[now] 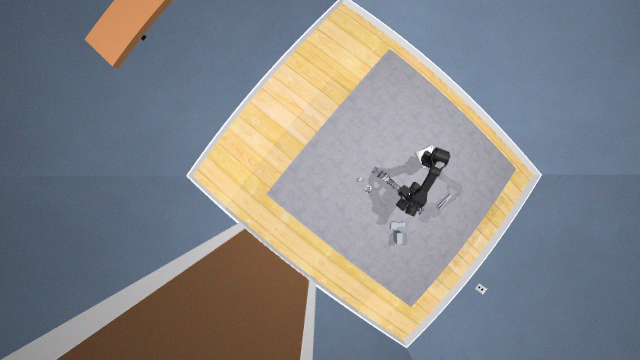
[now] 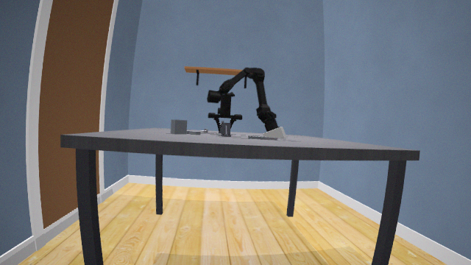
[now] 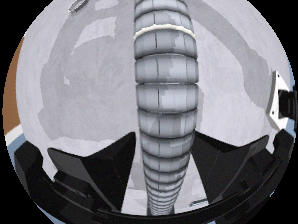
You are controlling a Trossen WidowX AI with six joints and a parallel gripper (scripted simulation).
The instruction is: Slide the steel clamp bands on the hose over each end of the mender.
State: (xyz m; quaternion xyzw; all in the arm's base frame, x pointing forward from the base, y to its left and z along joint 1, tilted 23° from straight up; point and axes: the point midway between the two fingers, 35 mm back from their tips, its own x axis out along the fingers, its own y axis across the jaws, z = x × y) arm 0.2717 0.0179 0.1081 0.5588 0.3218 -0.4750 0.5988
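Note:
A grey ribbed hose (image 3: 162, 96) (image 1: 385, 179) lies on the grey table and runs straight away from me in the wrist view. One thin bright steel band (image 3: 162, 30) rings the hose farther along it. I cannot make out a second band. My gripper (image 3: 161, 135) (image 1: 406, 197) (image 2: 225, 126) is down at the table and open. Its two dark fingers stand on either side of the hose, with a small gap on each side. The mender inside the hose is hidden.
A grey block (image 1: 398, 232) (image 2: 179, 126) stands near the gripper. A flat metal bar (image 1: 443, 201) (image 2: 257, 138) lies by the arm's white base (image 1: 426, 151) (image 2: 277, 132). Small metal pieces (image 1: 359, 179) (image 1: 368, 188) lie beyond the hose's far end.

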